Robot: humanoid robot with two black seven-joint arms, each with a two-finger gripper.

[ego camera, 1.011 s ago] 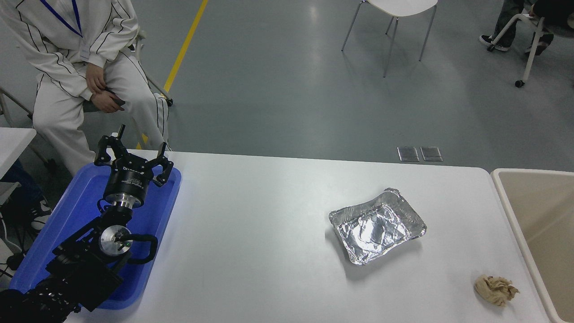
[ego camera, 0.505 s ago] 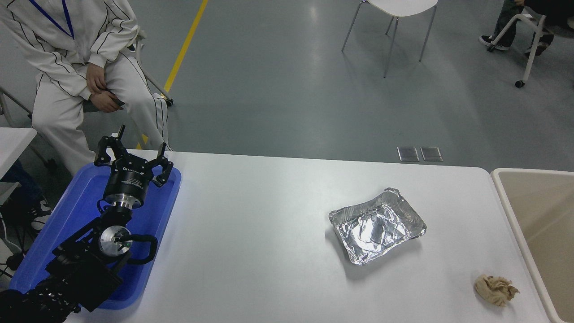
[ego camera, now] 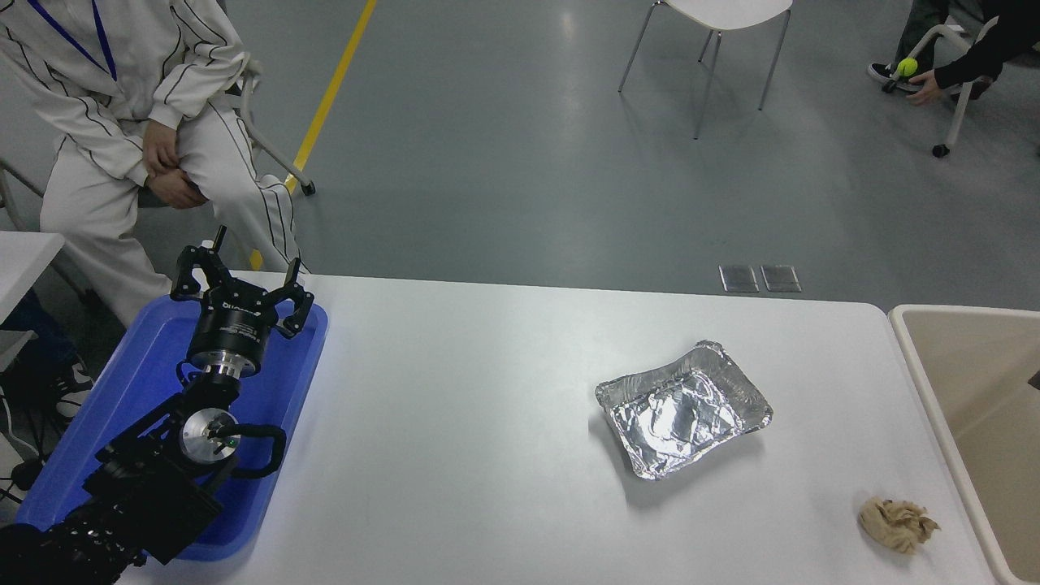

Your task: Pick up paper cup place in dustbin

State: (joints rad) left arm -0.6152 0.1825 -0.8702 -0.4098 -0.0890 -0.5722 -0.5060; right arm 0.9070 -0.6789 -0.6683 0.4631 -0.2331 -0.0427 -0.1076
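The paper cup does not show anywhere in this view. The beige dustbin (ego camera: 914,349) stands at the table's right end, its pale rim along the right edge of the picture. My left gripper (ego camera: 241,272) is parked at the lower left above the blue tray, fingers spread open and empty. Only the tip of my right gripper is in view, at the right edge over the dustbin.
A blue plastic tray (ego camera: 122,406) lies under the left arm. A crumpled foil tray (ego camera: 684,408) sits right of centre. A crumpled tan paper wad (ego camera: 898,524) lies near the front right. A person in white (ego camera: 122,122) sits beyond the far left corner.
The seated person at the top left has shifted a little to the left. A hand with a green ball has come into view at the top right. My left arm has not moved.
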